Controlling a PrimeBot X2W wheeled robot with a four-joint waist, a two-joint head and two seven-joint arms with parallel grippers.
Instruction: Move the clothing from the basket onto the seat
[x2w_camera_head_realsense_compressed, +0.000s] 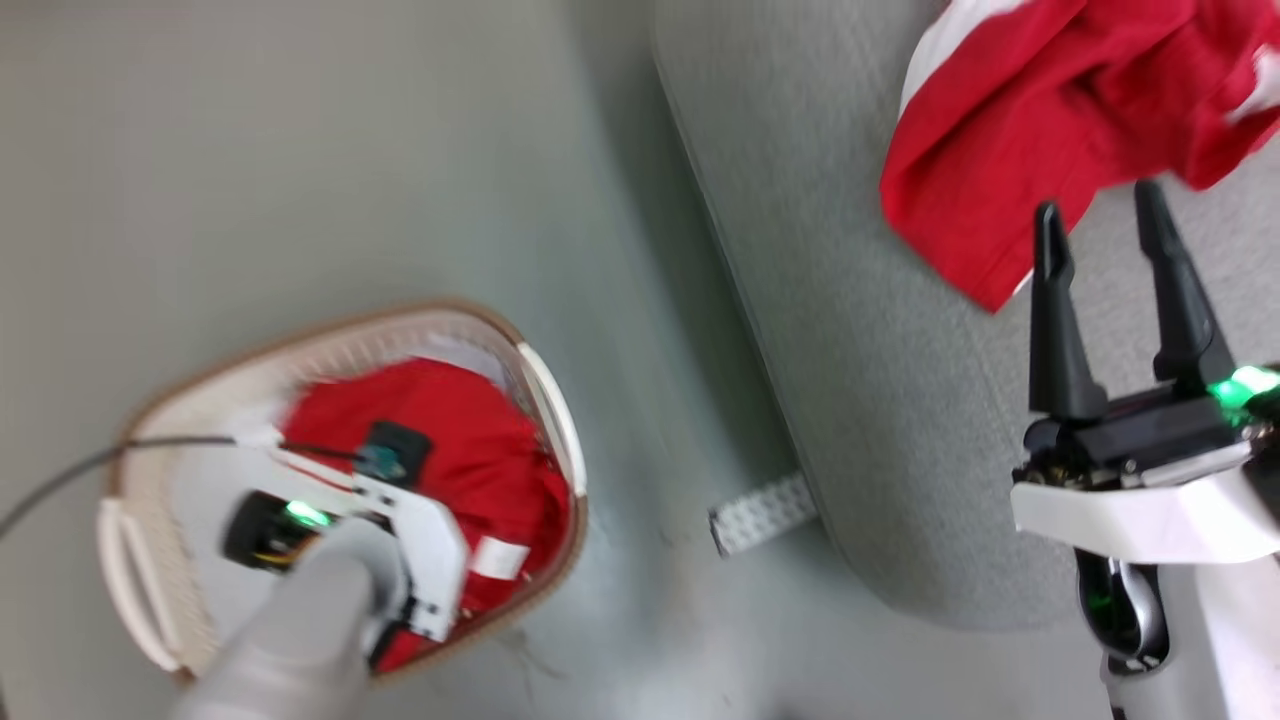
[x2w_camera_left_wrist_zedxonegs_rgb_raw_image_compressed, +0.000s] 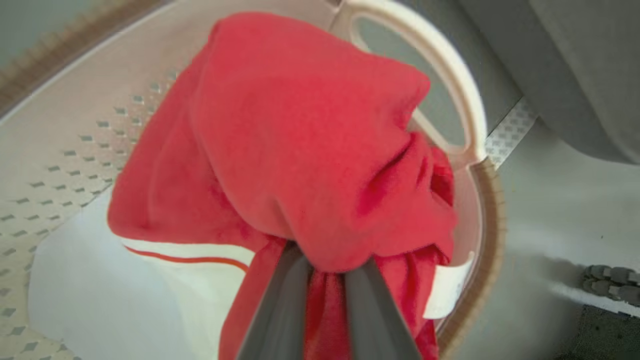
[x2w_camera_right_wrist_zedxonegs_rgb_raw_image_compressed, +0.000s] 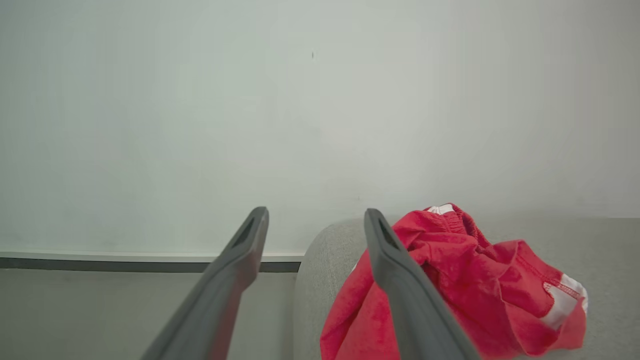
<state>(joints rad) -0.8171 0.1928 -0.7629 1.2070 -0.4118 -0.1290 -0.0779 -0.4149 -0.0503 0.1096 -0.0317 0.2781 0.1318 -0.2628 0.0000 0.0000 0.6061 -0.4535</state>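
Along the right of your head view lay the large grey woven-fabric sofa (x2w_camera_head_realsense_compressed: 850, 350), with one bright red garment with white panels (x2w_camera_head_realsense_compressed: 1050, 110) crumpled on its cushion. Left of it on the floor (x2w_camera_head_realsense_compressed: 250, 150) stood the oval cream-white perforated plastic basket (x2w_camera_head_realsense_compressed: 545, 400), with a second red garment (x2w_camera_head_realsense_compressed: 480, 440) inside on a pale bluish-white pad (x2w_camera_left_wrist_zedxonegs_rgb_raw_image_compressed: 90, 280). Your left gripper (x2w_camera_left_wrist_zedxonegs_rgb_raw_image_compressed: 327, 267) was down in the basket, its dark fingers pinching a bunch of that red cloth. Your right gripper (x2w_camera_head_realsense_compressed: 1098, 205) hovered over the sofa just beside the first garment, fingers spread and holding nothing. A small white label (x2w_camera_left_wrist_zedxonegs_rgb_raw_image_compressed: 447, 290) showed near the basket's rim.
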